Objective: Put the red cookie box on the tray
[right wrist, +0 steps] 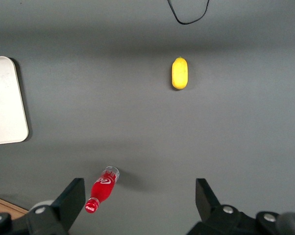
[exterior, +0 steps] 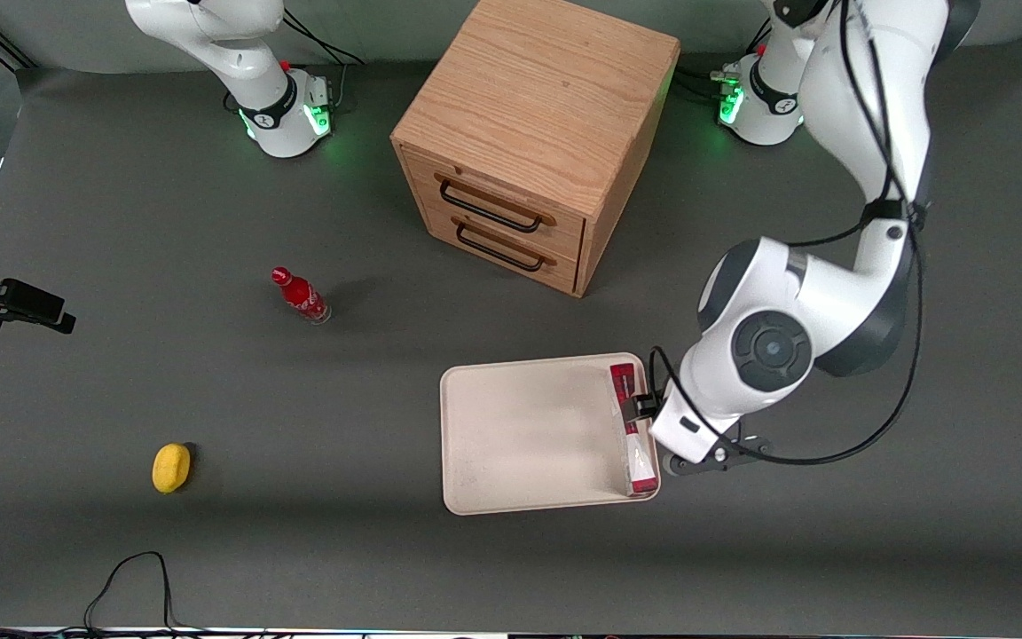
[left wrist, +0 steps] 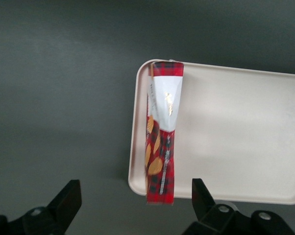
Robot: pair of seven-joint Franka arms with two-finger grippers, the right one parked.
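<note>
The fingers stand wide apart and grip nothing; the gripper hovers above the tray's edge at the working arm's end, with the red cookie box lying free between and below the two tips. By the look of it the release is done and the step in hand is the retreat: the next move calls only for a straight lift clear, without brushing the carton.

The box lies along the tray's short side, on the cream-beige tray, tight against the rim. In the wrist view one end reaches the rim at a corner and the other end seems to ride on or slightly over the rim, so it may not sit quite flat. Nothing else lies in the tray.

Farther from the camera on the grey surface, a small red bottle lies on its side toward the parked arm's end. Farthest is the wooden drawer cabinet, both drawers shut.
</note>
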